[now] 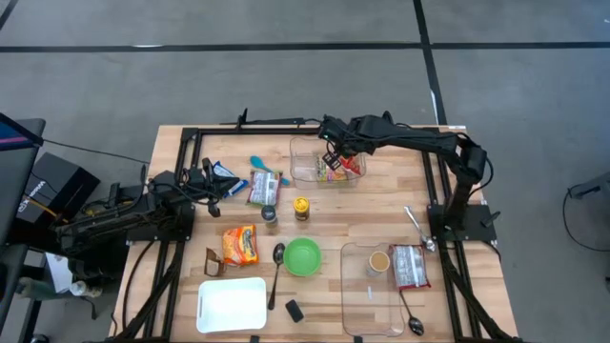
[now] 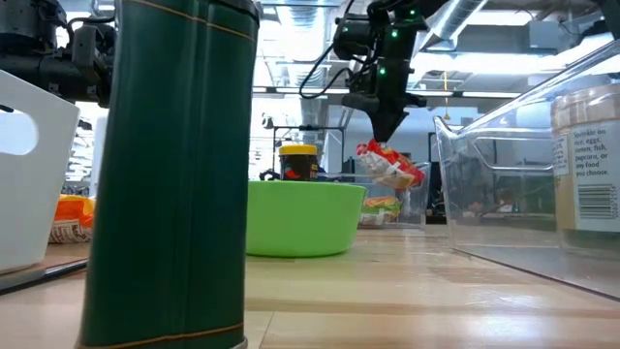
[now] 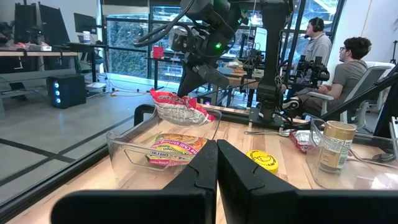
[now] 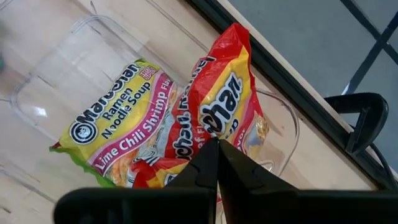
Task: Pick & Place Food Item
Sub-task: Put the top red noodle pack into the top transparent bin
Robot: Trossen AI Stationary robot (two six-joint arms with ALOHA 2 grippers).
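Above the clear plastic bin (image 1: 307,152) at the table's far edge: right gripper (image 1: 333,159), fingers pinched on the top edge of a red-and-yellow Maruchan ramen noodle packet (image 4: 217,118), lifted over the bin's rim, hanging tilted, lettering turned sideways and only partly legible. Inside the bin, flat on its floor: second packet, yellow and green (image 4: 121,127), printed "Maruchan Ramen Noodle Soup, Lime Chili Shrimp Flavor". Just beside the bin, toward the table's middle: small jar with yellow lid (image 1: 301,206), lid marked with a dark round emblem, not readable. Further from the bin, near the table's centre: green plastic bowl (image 1: 302,255). Well apart from the bin, at the table's left edge: left gripper (image 3: 217,163), fingers pressed together, holding nothing, raised above the table. Well apart from the bin, in a second clear container (image 1: 355,286) at the front right: glass jar with white ingredients label (image 3: 334,146), print too small to read.
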